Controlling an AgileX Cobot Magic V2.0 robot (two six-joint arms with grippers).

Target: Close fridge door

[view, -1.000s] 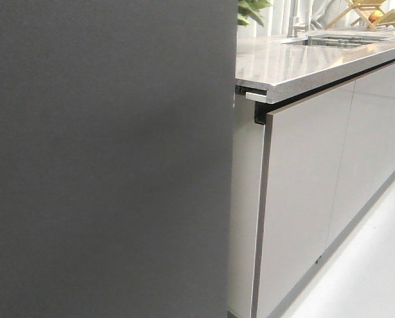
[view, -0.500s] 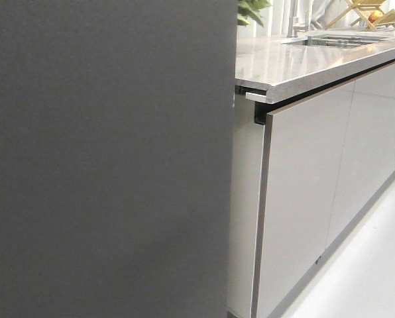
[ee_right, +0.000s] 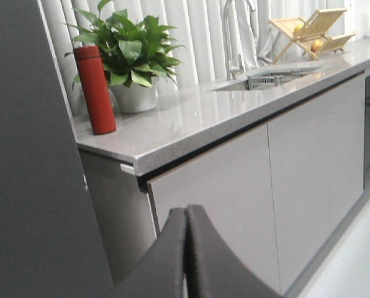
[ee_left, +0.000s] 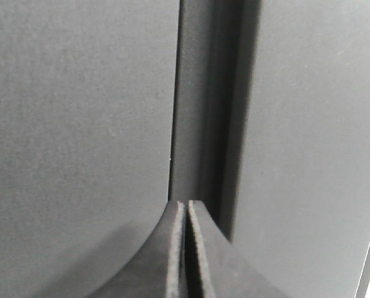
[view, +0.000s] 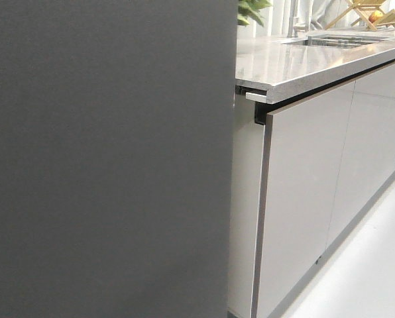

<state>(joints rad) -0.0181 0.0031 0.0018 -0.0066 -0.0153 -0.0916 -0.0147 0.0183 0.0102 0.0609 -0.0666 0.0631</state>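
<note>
Door (view: 105, 159) of one fridge, two cabinet fronts (view: 297, 199).

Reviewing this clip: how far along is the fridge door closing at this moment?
Apparently finished or nearly so. The matte dark-grey fridge door fills the front view as a flat face with no white lining showing. The left tool, fingers together, sits right by a dark seam; actual contact is unclear. The right tool is shut and idle. Whether the seal has fully seated cannot be judged.
</note>
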